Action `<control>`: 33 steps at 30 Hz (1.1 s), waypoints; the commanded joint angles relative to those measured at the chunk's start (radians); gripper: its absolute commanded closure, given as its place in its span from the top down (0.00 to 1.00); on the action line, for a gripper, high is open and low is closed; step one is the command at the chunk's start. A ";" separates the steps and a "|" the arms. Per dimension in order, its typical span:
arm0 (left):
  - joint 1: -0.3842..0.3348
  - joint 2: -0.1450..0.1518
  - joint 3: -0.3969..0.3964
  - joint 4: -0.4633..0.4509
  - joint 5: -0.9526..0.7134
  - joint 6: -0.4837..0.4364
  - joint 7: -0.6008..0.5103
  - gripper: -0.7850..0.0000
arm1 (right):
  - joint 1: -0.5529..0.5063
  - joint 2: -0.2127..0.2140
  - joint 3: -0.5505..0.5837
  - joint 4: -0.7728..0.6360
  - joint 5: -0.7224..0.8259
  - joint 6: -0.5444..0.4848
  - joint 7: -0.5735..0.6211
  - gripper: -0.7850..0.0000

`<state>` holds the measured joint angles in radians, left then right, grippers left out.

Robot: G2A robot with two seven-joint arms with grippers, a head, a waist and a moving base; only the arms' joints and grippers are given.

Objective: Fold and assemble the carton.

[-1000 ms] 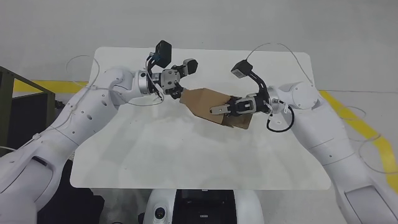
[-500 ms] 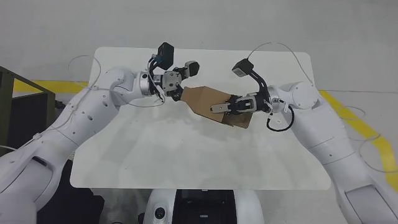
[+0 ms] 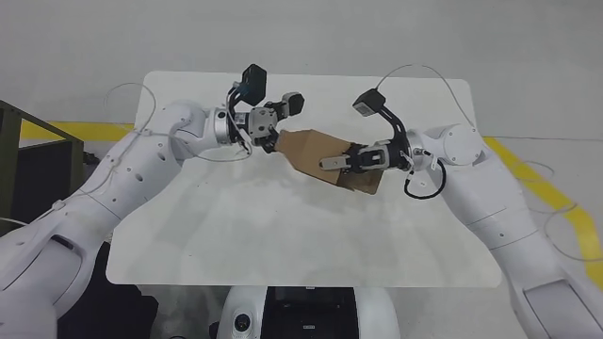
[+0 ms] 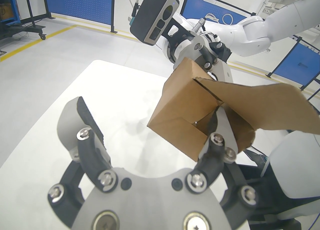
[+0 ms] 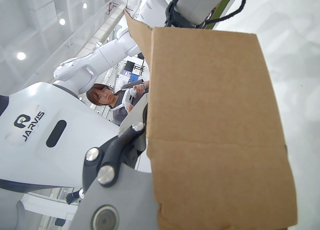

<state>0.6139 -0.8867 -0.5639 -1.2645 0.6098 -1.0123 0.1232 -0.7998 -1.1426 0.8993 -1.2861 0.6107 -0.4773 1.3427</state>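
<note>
A brown carton (image 3: 311, 149) is held above the middle of the white table (image 3: 283, 235), lying on its side with one end open. My right gripper (image 3: 332, 164) is shut on the carton's wall at its right end, one silver finger lying on top. In the left wrist view the carton (image 4: 185, 100) shows its open end with a loose flap sticking out. My left gripper (image 4: 150, 118) is open at that end, one finger (image 4: 221, 125) inside the opening and the other finger (image 4: 83, 115) out over the table. In the right wrist view the carton (image 5: 212, 105) lies against a finger (image 5: 133, 118).
The table has free room in front of and behind the carton. A dark green frame (image 3: 14, 141) stands off the table's left side. Both forearms cross the table's left and right parts.
My left gripper has shifted slightly to the right toward the carton's open end. The right arm and carton have barely moved.
</note>
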 commanded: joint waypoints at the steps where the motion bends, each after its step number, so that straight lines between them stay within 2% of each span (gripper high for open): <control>1: 0.002 0.002 -0.004 0.011 -0.002 0.000 0.006 1.00 | 0.000 0.001 0.002 0.004 0.003 0.000 0.000 0.00; 13: 0.028 0.027 -0.049 0.059 -0.021 0.000 0.051 1.00 | -0.007 0.008 0.015 0.023 0.012 -0.005 -0.005 0.00; 20: 0.057 0.050 -0.066 0.046 -0.025 0.000 0.083 1.00 | -0.001 0.012 0.035 0.067 0.025 -0.012 -0.012 0.00; 27: 0.077 0.077 -0.083 0.046 -0.018 0.000 0.136 1.00 | 0.056 0.011 0.007 0.116 -0.028 0.057 0.057 0.00; 33: 0.078 0.099 -0.070 0.031 -0.051 0.000 0.121 1.00 | 0.100 0.005 -0.024 0.158 -0.062 0.069 0.069 0.00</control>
<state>0.6920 -0.7912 -0.6353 -1.2312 0.5704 -1.0123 0.2464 -0.7053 -1.1371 0.8792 -1.1340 0.5534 -0.4084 1.4117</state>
